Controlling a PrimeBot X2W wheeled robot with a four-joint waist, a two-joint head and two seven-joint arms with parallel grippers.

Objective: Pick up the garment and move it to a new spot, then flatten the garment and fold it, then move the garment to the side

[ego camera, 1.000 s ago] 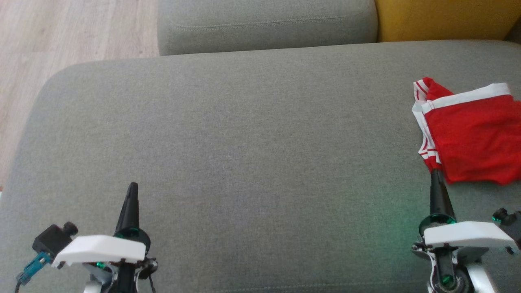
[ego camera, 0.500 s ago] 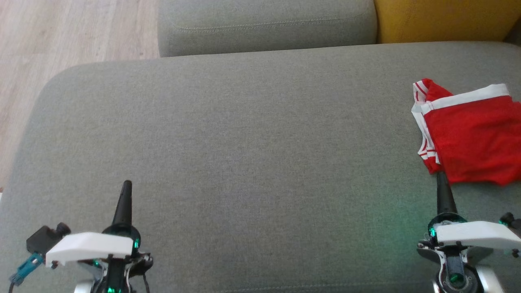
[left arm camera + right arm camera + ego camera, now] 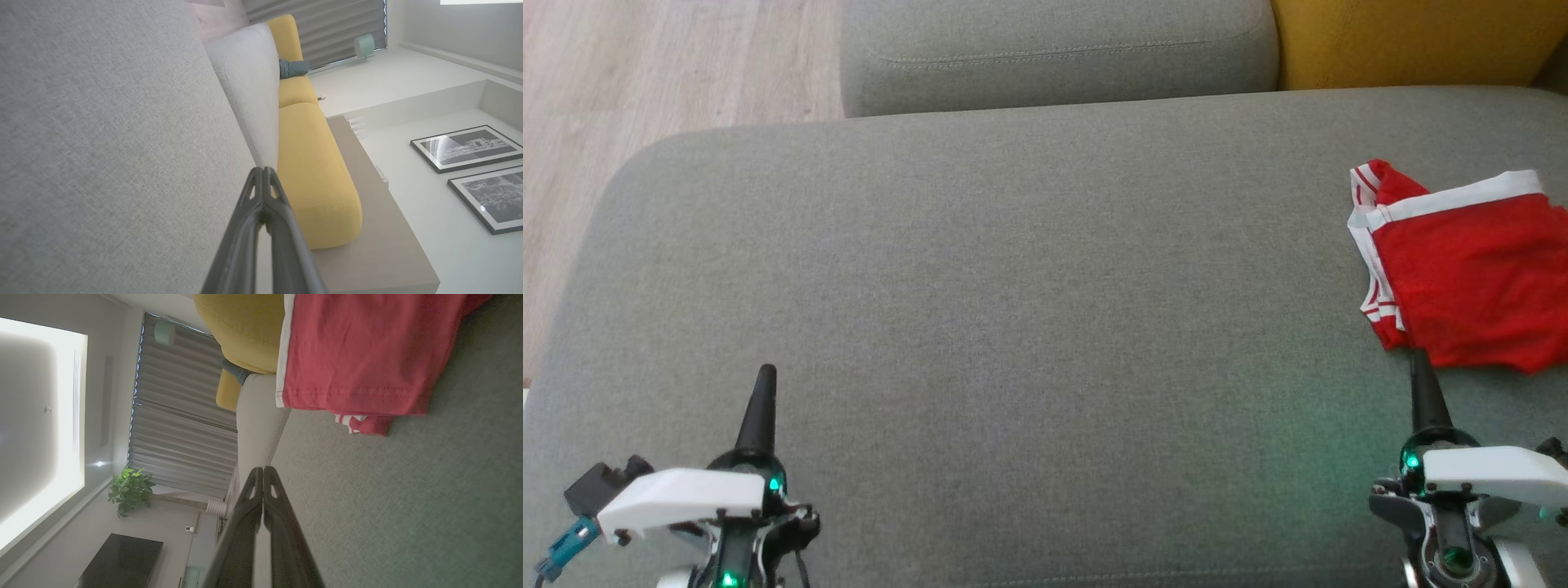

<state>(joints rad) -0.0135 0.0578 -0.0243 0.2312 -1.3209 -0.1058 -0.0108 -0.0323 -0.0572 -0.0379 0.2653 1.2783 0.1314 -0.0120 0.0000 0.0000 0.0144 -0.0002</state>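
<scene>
The garment [image 3: 1470, 278], red with white trim, lies folded at the far right of the grey cushion [image 3: 1013, 310], running off the head view's right edge. The right wrist view shows the garment [image 3: 359, 355] flat on the fabric ahead of the fingers. My right gripper [image 3: 1419, 359] is shut and empty, its tip just below the garment's near left corner; its fingertips [image 3: 258, 470] meet. At the lower left my left gripper [image 3: 765, 374] is shut on nothing, above bare cushion, with fingertips [image 3: 259, 171] pressed together.
A grey backrest cushion [image 3: 1054, 49] lies beyond the seat, with a yellow cushion [image 3: 1413, 41] at the top right. Wooden floor [image 3: 645, 73] shows off the seat's left edge. Framed pictures [image 3: 470, 149] hang on a far wall.
Both grippers have shifted slightly outward in the head view. The right tip, which was touching the garment's near corner, has shifted right along its near edge. The garment stays put.
</scene>
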